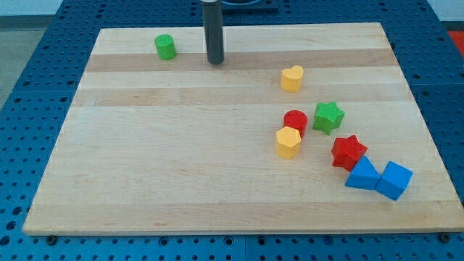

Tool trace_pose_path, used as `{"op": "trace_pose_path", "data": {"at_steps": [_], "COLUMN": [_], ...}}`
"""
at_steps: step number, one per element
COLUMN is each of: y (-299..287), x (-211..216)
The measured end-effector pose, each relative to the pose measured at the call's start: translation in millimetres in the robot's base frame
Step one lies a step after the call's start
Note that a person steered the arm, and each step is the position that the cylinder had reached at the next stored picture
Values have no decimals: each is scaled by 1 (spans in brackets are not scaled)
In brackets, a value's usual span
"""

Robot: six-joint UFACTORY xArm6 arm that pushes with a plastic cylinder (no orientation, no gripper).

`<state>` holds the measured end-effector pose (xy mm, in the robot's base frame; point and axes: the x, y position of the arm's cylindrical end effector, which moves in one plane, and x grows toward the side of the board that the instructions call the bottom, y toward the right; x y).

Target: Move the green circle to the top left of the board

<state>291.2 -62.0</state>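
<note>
The rod ends in a single blunt tip (215, 61), with no jaws to spread or press together; it rests on the board (145, 181) near the view's top edge, touching no block. The green circle (165, 47) is nearest to it, standing to the tip's left and slightly toward the view's top, apart from it, in the board's top-left area. It is a short upright cylinder with its round face up, so no long axis or heading can be told.

Farther from the tip, to its right, sits a yellow heart-like block (291, 78). Farther still, lower right of the tip, a red cylinder (295, 121) touches a yellow hexagon-like block (288, 141), with a green star (328, 116) just beside. Farthest are a red star (348, 151), a blue triangle (362, 175) and a blue cube (394, 180).
</note>
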Motion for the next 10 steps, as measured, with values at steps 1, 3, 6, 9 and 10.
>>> {"op": "trace_pose_path", "data": {"at_steps": [1, 3, 6, 9, 10], "y": [-23, -37, -45, -96, -115], "x": [-1, -3, -25, -25, -25]}}
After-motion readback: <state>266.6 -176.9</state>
